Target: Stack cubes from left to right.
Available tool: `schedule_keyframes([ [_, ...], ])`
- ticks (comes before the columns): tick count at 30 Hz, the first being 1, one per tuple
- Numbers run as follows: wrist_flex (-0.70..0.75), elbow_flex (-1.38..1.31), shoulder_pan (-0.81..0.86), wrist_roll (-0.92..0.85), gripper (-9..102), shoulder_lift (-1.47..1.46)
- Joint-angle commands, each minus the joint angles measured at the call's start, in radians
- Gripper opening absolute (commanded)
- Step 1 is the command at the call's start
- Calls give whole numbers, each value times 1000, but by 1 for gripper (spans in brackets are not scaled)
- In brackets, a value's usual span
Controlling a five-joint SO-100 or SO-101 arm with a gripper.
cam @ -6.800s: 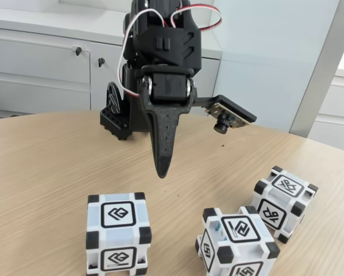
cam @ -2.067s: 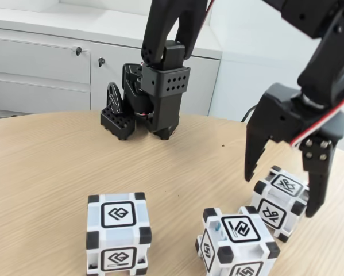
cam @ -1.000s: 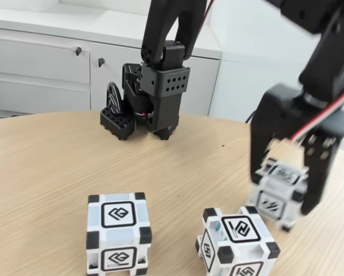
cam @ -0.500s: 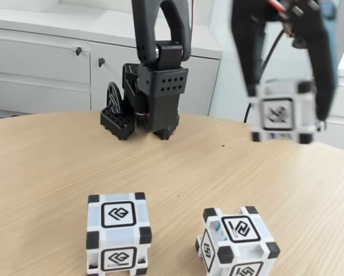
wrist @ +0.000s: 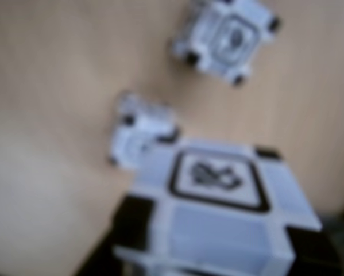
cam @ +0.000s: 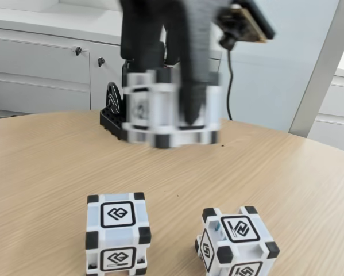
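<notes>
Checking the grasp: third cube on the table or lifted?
Lifted: held cube hangs in the gripper clear above the table.

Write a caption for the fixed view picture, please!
The claw carries one cube in the air above two cubes on the table.

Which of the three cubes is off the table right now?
The blurred cube clamped in the gripper, up in front of the arm's base in the fixed view. The left cube and right cube both sit on the table.
</notes>
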Motion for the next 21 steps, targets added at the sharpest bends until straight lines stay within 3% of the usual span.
schedule_keyframes([
  [1, -12, -14, 63, -18, 12, 21],
  [15, -20, -32, 115, -18, 12, -245],
  [21, -172, -15, 118, 28, 13, -275],
])
